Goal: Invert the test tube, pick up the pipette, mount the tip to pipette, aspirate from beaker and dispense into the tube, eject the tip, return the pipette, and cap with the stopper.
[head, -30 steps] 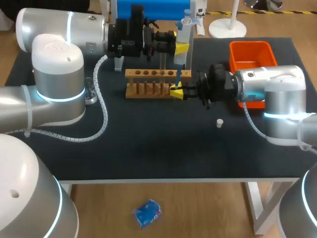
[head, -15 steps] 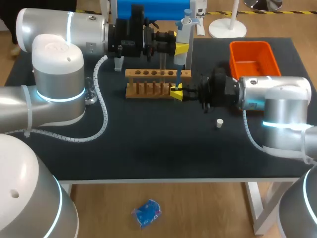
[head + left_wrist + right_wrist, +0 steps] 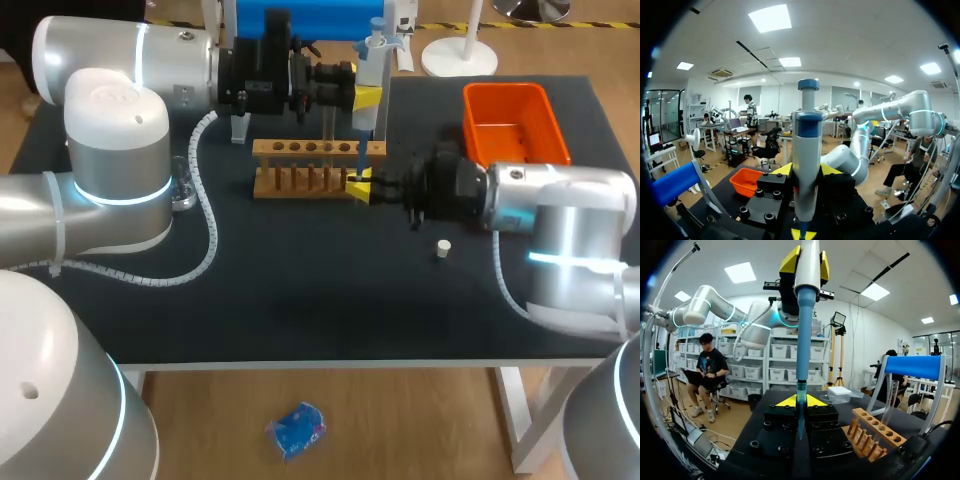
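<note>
Near rt gripper (image 3: 358,187): wooden rack (image 3: 290,183), orange bin (image 3: 508,88), white stopper (image 3: 443,246).

The test tube rack (image 3: 318,168) stands upper centre on the table (image 3: 300,300). Above its right end the left gripper (image 3: 366,98) holds the pipette (image 3: 368,75) upright; just below, the right gripper (image 3: 358,187) grips the pipette tip (image 3: 800,425). The bin (image 3: 505,90) sits upper right, the stopper (image 3: 443,246) below and left of it.

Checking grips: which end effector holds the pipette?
The left end effector, clamped on the pipette above the rack; the right end effector grips the pipette tip.
</note>
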`<state>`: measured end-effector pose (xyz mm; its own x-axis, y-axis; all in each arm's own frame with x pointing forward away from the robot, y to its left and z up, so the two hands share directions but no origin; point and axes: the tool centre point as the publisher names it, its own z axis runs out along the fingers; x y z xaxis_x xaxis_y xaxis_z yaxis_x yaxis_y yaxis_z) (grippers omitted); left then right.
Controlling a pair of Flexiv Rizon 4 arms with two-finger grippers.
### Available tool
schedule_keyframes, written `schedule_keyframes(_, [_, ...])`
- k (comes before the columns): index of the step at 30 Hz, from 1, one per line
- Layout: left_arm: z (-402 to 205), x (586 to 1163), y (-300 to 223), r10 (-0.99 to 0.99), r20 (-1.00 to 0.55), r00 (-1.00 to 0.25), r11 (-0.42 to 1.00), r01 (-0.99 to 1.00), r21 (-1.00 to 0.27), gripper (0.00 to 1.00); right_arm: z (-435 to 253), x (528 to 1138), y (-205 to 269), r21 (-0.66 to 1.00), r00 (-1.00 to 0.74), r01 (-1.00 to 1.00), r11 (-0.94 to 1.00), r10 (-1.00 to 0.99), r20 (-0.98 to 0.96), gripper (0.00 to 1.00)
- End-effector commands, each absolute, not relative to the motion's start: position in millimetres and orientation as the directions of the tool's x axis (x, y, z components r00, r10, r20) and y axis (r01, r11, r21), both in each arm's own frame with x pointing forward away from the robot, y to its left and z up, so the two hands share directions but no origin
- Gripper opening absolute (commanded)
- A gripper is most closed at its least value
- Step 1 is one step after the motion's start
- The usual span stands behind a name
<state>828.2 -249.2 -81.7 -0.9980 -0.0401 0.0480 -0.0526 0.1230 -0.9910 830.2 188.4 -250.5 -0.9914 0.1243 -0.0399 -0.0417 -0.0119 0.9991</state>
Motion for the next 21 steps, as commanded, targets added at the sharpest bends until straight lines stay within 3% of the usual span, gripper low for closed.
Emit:
schedule_keyframes(1, [-91.6, 827.7, -248.9, -0.041, 0.049, -0.998, 0.123, -0.054, -0.991, 0.00, -240.0, 828.3, 188.1, 1.000, -0.993, -0.029, -0.003, 0.116, -0.029, 0.75])
schedule_keyframes(2, [-91.6, 827.7, -248.9, -0.041, 0.049, -0.998, 0.123, -0.054, -0.991, 0.00, -240.6, 827.9, 187.8, 1.000, -0.995, -0.020, 0.004, 0.100, -0.020, 1.00])
schedule_keyframes(21, [-91.6, 827.7, -248.9, -0.041, 0.049, -0.998, 0.123, -0.054, -0.991, 0.00, -251.0, 818.7, 146.9, 0.996, -0.987, 0.007, 0.094, -0.158, 0.022, 1.00])
